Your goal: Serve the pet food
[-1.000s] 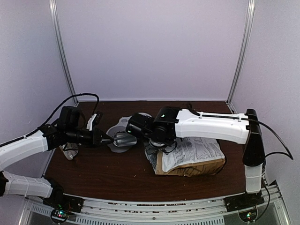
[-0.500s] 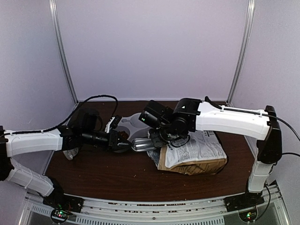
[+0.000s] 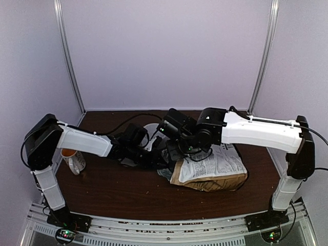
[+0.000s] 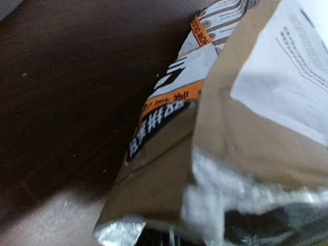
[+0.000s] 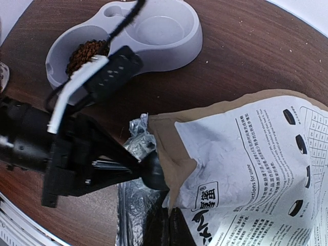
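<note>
Scoop (image 5: 149, 171) at the bag (image 5: 246, 169) mouth
Left claw (image 5: 115, 164) pinches the scoop handle; right claw (image 5: 168, 225) beside it clamps the bag lip. Pet food (image 5: 84, 54) lies beyond them, in one compartment of the grey bowl (image 5: 189, 41).

My left arm (image 3: 84, 141) rises from its base at the near left, folds at a high elbow and stretches low to the right, toward the middle of the scene. My left gripper (image 5: 146, 171) points right with its fingers drawn in to a narrow tip; I cannot tell whether they are fully closed. My right arm (image 3: 256, 131) stands tall at the near right and reaches left, wrist bent downward. My right gripper (image 3: 177, 152) hangs just beside the left one, jaws pressed together.
</note>
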